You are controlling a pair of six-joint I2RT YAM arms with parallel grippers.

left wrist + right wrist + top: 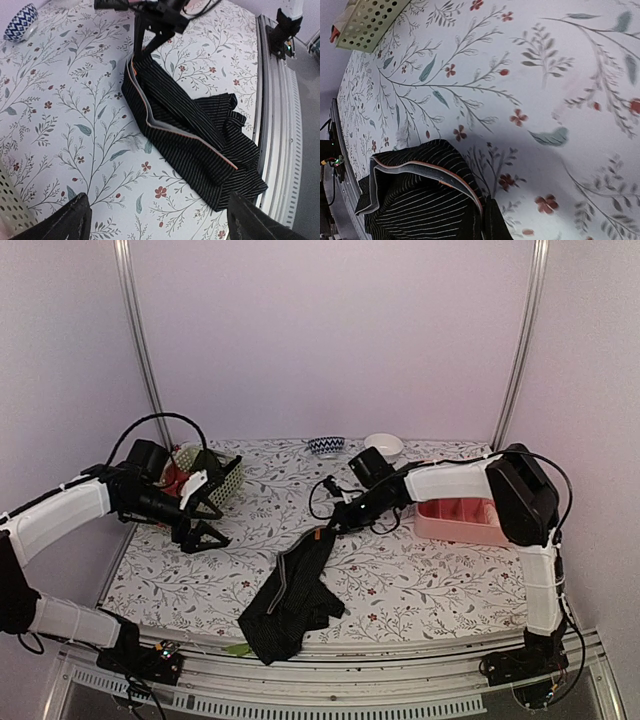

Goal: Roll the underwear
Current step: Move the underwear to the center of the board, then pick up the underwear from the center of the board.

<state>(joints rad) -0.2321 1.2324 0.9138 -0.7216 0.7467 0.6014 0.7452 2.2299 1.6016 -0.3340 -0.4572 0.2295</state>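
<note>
Black underwear [290, 595] crumpled on counter [420, 580], centre, near front edge. Right jaws pinched shut on far waistband [435, 172] corner, corner raised. Left jaws wide, empty, hovering near basket [228, 480]. Step, likely: spreading flat before rolling. Next: draw waistband taut; left takes opposite corner.

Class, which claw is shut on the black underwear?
The right claw, pinching the black underwear at its waistband; the left claw hangs open beside the green basket.
</note>
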